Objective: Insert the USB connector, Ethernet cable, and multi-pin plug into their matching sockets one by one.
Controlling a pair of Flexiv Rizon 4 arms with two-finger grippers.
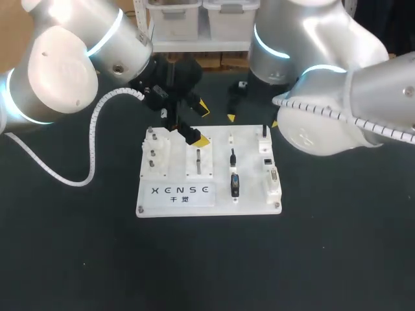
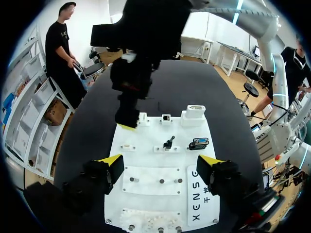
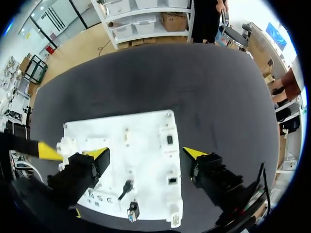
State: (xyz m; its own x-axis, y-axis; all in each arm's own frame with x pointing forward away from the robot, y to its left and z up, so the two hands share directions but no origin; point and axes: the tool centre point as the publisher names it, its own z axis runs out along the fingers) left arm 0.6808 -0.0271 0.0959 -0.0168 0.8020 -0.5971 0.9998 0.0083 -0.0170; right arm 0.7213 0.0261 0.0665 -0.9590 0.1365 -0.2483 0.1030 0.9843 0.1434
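Observation:
A white socket board [image 1: 175,194] lies mid-table. The USB connector [image 1: 264,132] stands upright in its socket block at the board's far right corner; in the right wrist view the USB connector [image 3: 169,140] sits below and between my fingers. My right gripper [image 3: 146,154] hangs open above that corner, touching nothing. The black Ethernet cable plug [image 1: 232,157] and the multi-pin plug [image 1: 235,184] rest in holders mid-board, beside the Ethernet socket [image 1: 267,160] and multi-pin socket [image 1: 273,178]. My left gripper [image 2: 160,162] is open and empty over the board's far left part.
Both arms crowd the board's far edge, and my right gripper [image 2: 132,77] shows close ahead of the left one. Peg fixtures [image 1: 154,152] stand on the board's left part. Dark table [image 1: 207,259] surrounds the board.

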